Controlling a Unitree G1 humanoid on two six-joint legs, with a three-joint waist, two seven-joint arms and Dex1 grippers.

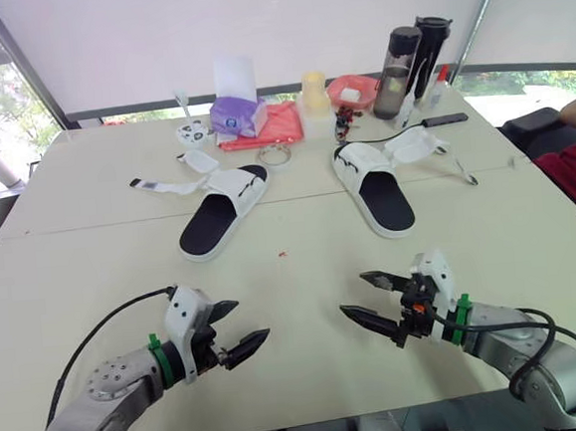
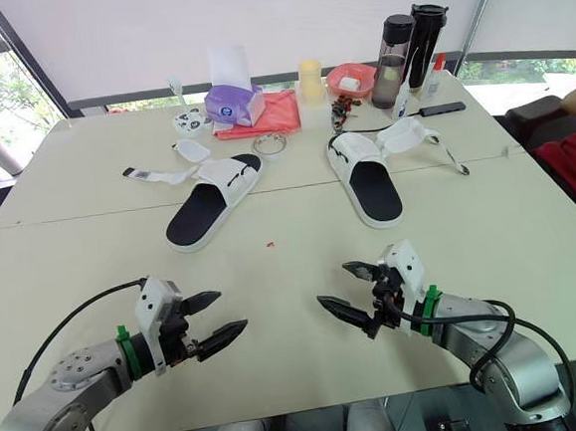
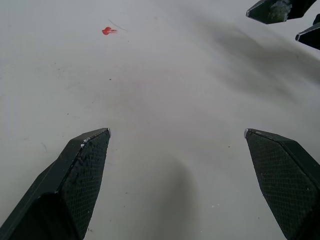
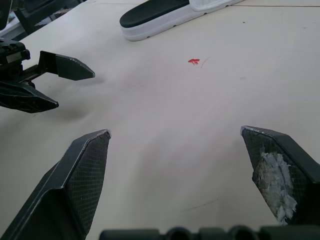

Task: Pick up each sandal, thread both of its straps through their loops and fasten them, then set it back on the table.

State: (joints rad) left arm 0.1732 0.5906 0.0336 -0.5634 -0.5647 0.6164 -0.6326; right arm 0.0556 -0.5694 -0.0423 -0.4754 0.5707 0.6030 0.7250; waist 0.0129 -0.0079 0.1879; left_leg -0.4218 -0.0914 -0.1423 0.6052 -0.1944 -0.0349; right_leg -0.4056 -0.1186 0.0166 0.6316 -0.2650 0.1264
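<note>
The left jaws stand wide apart, holding nothing, just above the bare bench [image 1: 490, 249] near its front edge. The right jaws are likewise wide and hold nothing, facing the left ones across a stretch of bare bench. One inner pad of the right jaws carries a pale scuffed patch. A small red speck [image 1: 283, 253] lies on the bench beyond them.

Farther out, both sandals lie sole-down, well apart from the jaws. The left sandal [image 1: 223, 212] has its straps undone. One white strap [image 1: 171, 186] trails outward, ending in a tag [image 1: 136, 183] whose dark marks are too small to read. The right sandal [image 1: 376, 189] also has loose straps, splayed toward a slim black handle [image 1: 444, 119].

Behind them stand a purple tissue pack [image 1: 237, 116], a red cloth [image 1: 283, 126], a yellow cup [image 1: 314, 91], a red bowl [image 1: 353, 92] and two dark bottles [image 1: 397, 59]. No print on them is legible.
</note>
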